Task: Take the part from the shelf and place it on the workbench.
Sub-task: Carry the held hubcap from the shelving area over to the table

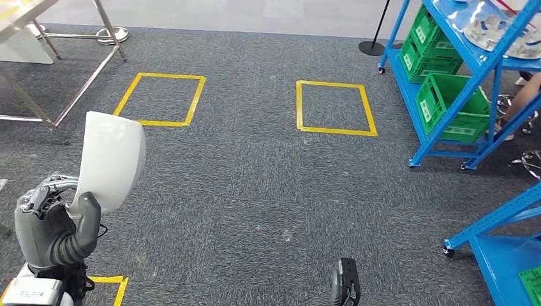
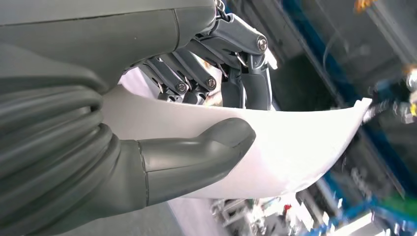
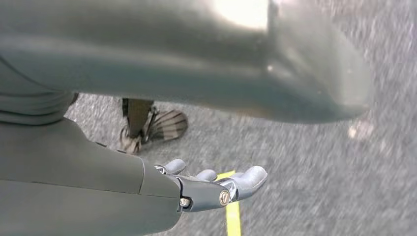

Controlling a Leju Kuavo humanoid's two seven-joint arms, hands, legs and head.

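Observation:
A white curved plastic part [image 1: 111,159] stands upright in my left hand [image 1: 54,223] at the lower left of the head view. The left wrist view shows the thumb [image 2: 196,155] pressed on one face of the part [image 2: 295,147] and the dark fingers [image 2: 236,73] behind the other face. My right hand [image 1: 345,284] hangs low at the bottom edge, holding nothing; in the right wrist view its fingers [image 3: 216,184] are stretched out over the carpet. The blue shelf [image 1: 472,70] stands at the right. A corner of the workbench [image 1: 25,13] with metal legs is at the upper left.
Grey carpet carries two yellow tape squares [image 1: 163,99] [image 1: 335,108]. Green crates [image 1: 450,105] sit on the shelf's lower levels and round metal parts [image 1: 491,29] lie on top. A second blue rack [image 1: 504,242] is at lower right. A person's leg [image 1: 526,99] shows behind the shelf.

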